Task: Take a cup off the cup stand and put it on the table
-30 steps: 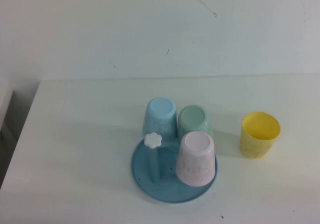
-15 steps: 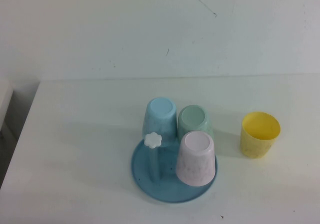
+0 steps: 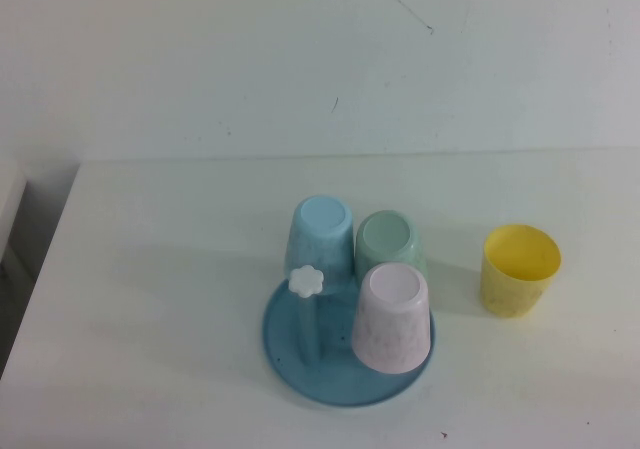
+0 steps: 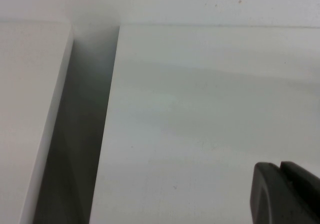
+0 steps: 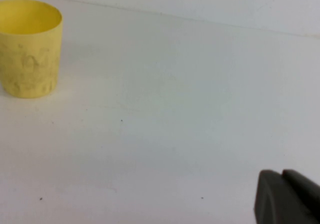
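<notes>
We see no change over 1 s: cup (image 3: 322,231) sits on stand (image 3: 290,354). Left tool (image 4: 287,194) and right tool (image 5: 287,196) hang over bare tabletop (image 3: 160,299), far from it; both shut on nothing.

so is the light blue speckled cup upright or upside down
Upside down: the light blue speckled plastic cup shows its closed base on top, on the round blue stand.

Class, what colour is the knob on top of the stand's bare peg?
White, flower-shaped knob on the blue cup stand, clearest in the high view.
</notes>
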Available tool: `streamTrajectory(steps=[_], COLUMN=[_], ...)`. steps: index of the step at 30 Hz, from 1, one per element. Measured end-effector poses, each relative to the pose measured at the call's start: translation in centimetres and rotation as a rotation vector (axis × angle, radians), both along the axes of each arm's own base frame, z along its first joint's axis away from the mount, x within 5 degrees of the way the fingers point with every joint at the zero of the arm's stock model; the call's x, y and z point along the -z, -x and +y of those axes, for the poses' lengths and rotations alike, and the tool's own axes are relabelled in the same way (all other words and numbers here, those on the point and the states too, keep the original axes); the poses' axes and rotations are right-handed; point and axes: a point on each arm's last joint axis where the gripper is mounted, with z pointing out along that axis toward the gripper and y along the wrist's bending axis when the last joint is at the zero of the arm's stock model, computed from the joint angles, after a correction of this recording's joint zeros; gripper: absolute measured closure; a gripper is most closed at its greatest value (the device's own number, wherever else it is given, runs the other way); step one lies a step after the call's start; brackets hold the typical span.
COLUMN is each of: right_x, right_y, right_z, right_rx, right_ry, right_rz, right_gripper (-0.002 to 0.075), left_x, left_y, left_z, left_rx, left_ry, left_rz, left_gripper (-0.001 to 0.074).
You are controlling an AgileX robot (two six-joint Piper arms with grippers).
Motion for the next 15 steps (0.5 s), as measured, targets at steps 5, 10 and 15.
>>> streamTrajectory(steps=[5, 10, 15], right_x=[0.0, -0.2, -2.2], right_y=[0.0, -0.1, -0.5], right_z=[0.0, 0.0, 0.1], right_rx=[0.000, -0.002, -0.018], right_ry=[0.000, 0.004, 0.026], right_rz=[0.000, -0.024, -0.252], right_gripper=[0.0729, 0.0729, 0.0729], left_x=[0.0, -0.7, -2.5], left_y=[0.0, -0.2, -0.4], left_z=[0.0, 0.2, 0.5], left_rx=[0.001, -0.017, -0.057], left_ry=[-0.006, -0.005, 0.023], left_rz=[-0.003, -0.092, -0.289], left_gripper=[0.0738, 0.0738, 0.0738])
